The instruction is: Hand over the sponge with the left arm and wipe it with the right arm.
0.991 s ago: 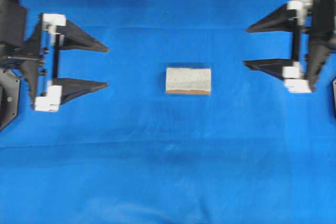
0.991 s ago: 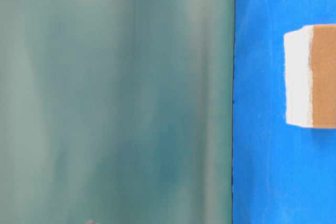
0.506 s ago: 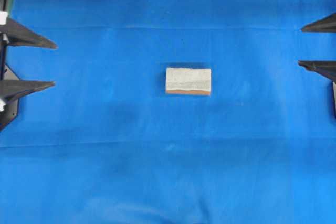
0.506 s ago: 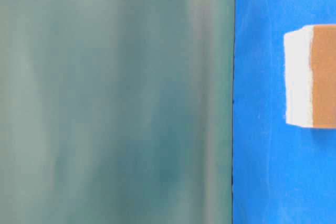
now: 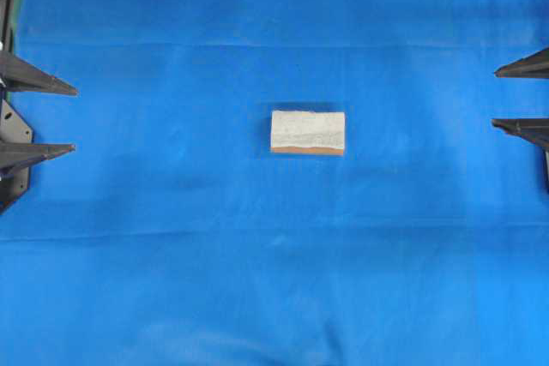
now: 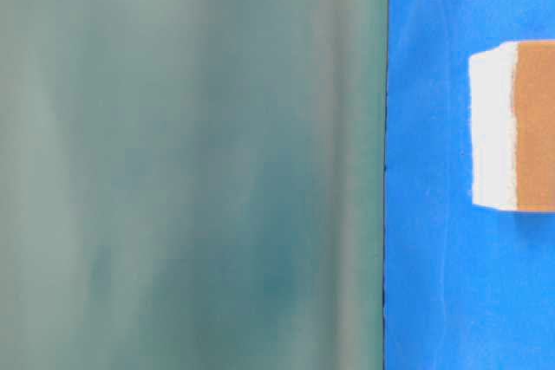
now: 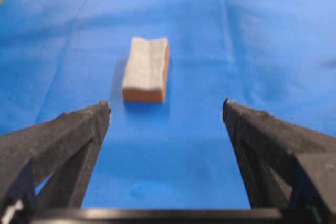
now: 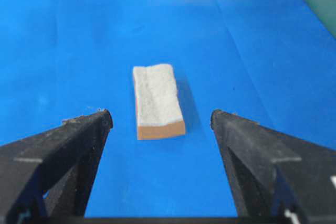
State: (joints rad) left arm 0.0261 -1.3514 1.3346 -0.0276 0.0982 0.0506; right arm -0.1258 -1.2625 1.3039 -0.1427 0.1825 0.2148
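Here the sponge (image 5: 308,132) lies flat near the middle of the blue cloth (image 5: 274,280), its fuzzy grey-white face up and a thin orange-brown layer showing along its near edge in the overhead view. No gripper touches it; it sits well apart from both. At the left border of the overhead view the two pointed black fingers of the left gripper (image 5: 73,120) reach into the picture, spread wide with nothing between them. At the right border the tips of the right gripper (image 5: 495,98) likewise stand apart and hold nothing. From the left wrist camera the sponge (image 7: 147,70) lies ahead of the spread fingers (image 7: 68,135), lengthwise to the view and a little left of the gap's middle, with bare blue cloth between it and the tips. From the right wrist camera the sponge (image 8: 157,100) lies ahead between the two black fingers (image 8: 252,150), slightly left of centre, its orange-brown end facing the camera. The table-level view is turned on its side: a blurred grey-green backdrop (image 6: 191,162) fills most of it, and the sponge (image 6: 512,125) shows at the right edge on the cloth, white layer beside the orange-brown one. No brand, label or writing can be read on anything in these views.
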